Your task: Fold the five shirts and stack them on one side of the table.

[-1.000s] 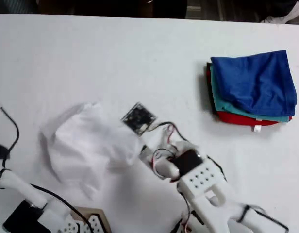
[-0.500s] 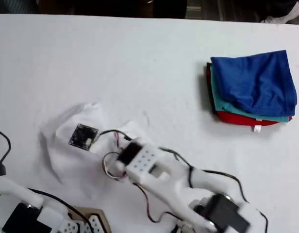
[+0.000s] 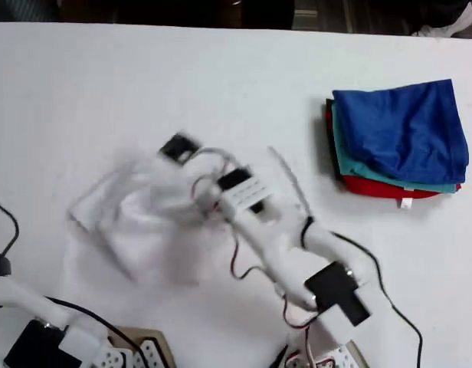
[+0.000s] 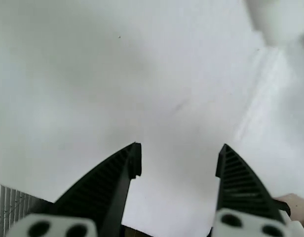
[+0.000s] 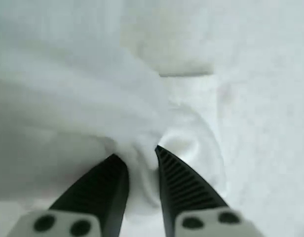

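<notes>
A crumpled white shirt (image 3: 132, 222) lies at the left middle of the table, blurred where it is being pulled. My right gripper (image 3: 196, 195) reaches over it from the near side. In the right wrist view the right gripper (image 5: 142, 153) is shut on a pinched fold of the white shirt (image 5: 93, 94). A stack of folded shirts (image 3: 397, 138) sits at the far right, blue on top, then teal and red, with a dark edge beneath. My left gripper (image 4: 179, 158) hangs open over bare white table with nothing between its fingers.
The left arm's base and cables (image 3: 37, 314) sit at the near left corner. The right arm's base (image 3: 335, 299) stands at the near middle. The white table (image 3: 144, 77) stretches wide at the back and between the shirt and the stack.
The right arm swung left across the white shirt, then toward the table's far side, and the shirt's upper edge has lifted and shifted with it. The stack has not moved.
</notes>
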